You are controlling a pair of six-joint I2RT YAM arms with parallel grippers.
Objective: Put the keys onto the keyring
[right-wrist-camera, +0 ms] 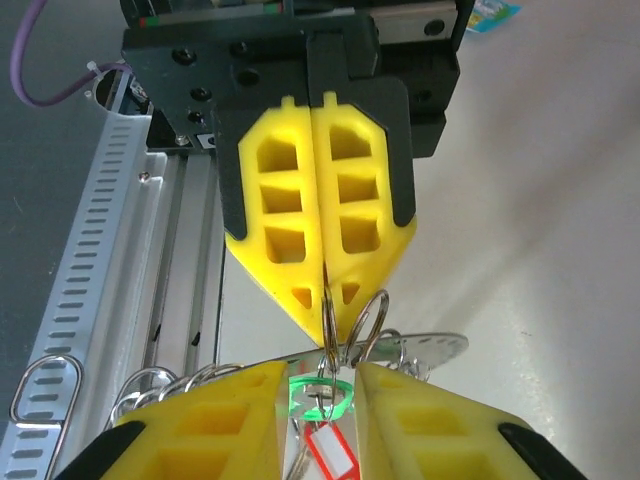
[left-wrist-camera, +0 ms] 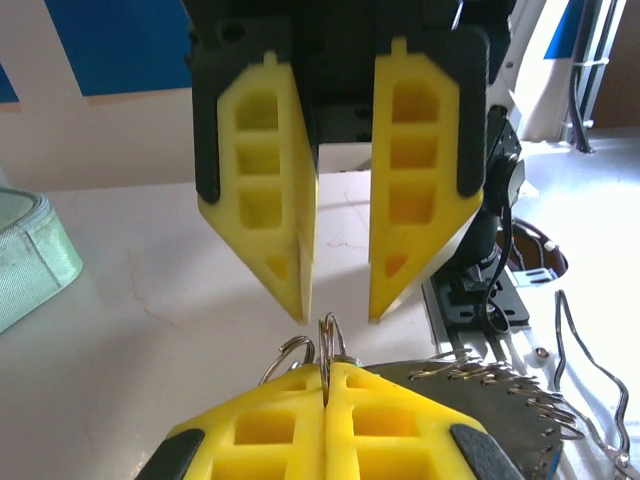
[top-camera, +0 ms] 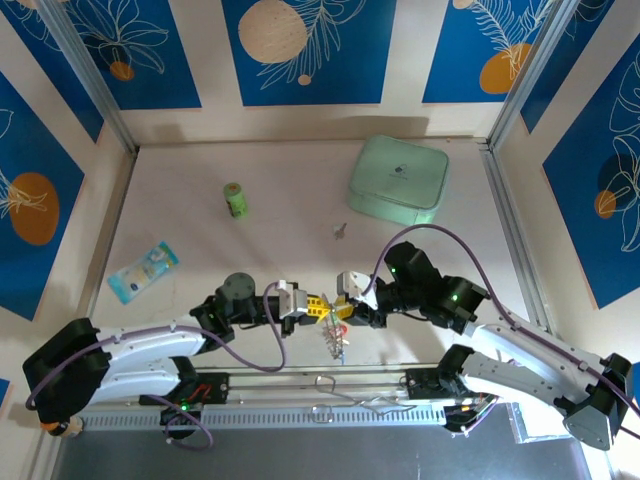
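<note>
Pale table (top-camera: 200,290), blue-panelled walls (top-camera: 130,50). At 6 o'clock, left gripper (right-wrist-camera: 325,322) pinched tight on a thin ring of the keys (right-wrist-camera: 330,450); right gripper (left-wrist-camera: 337,312) opposite, jaws apart. Beaded keyring (left-wrist-camera: 500,385) just beside. Looks light, stiff, slippery, prone to swing; best pinched across the wire.

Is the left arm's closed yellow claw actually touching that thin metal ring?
Touching. In the right wrist view the left end effector is shut, and its fingers pinch the wire of the metal ring between them with no gap.
</note>
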